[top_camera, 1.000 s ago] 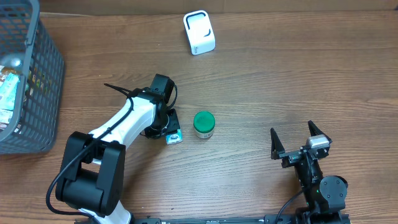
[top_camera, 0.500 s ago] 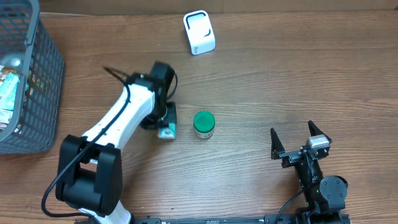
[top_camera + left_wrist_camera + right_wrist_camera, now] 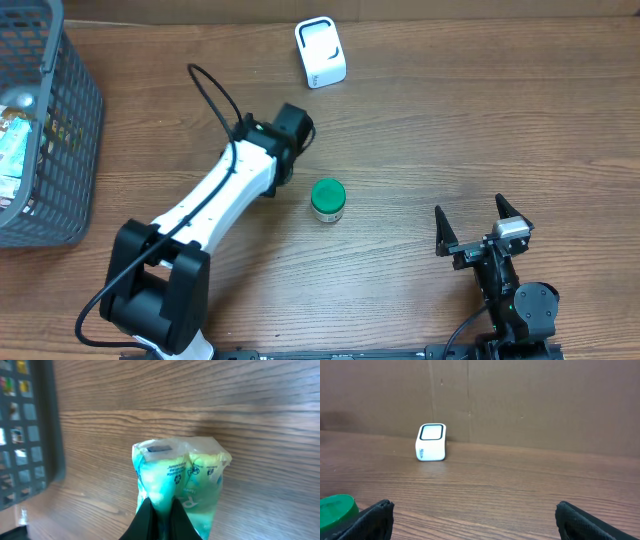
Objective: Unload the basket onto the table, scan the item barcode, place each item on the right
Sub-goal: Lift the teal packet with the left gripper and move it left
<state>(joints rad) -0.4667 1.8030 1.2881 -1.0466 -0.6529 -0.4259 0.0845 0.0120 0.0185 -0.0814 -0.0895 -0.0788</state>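
One stage of the task appears complete. The left gripper [image 3: 159,512] has its jaws pinched fully together on one edge of a green-and-yellow plastic packet [image 3: 180,472], which hangs in front of the wrist camera above the wooden table [image 3: 450,120]. In the overhead view this gripper sits short of the white barcode scanner [image 3: 320,52], on its near-left side. The packet itself is hidden beneath the arm there.

Whether a barcode faces the scanner cannot be determined; only printed symbols show on the wrapper.

Remaining work, as judged:
- Carry the packet up to the scanner window.
- Present the code to the window.

The right gripper [image 3: 482,228] stands with jaws spread wide and empty, well apart from the scanner on its near-right side. A green-lidded jar [image 3: 327,200] stands on the near side of the scanner, untouched. A grey mesh basket [image 3: 60,150] lies far to the left of the scanner.
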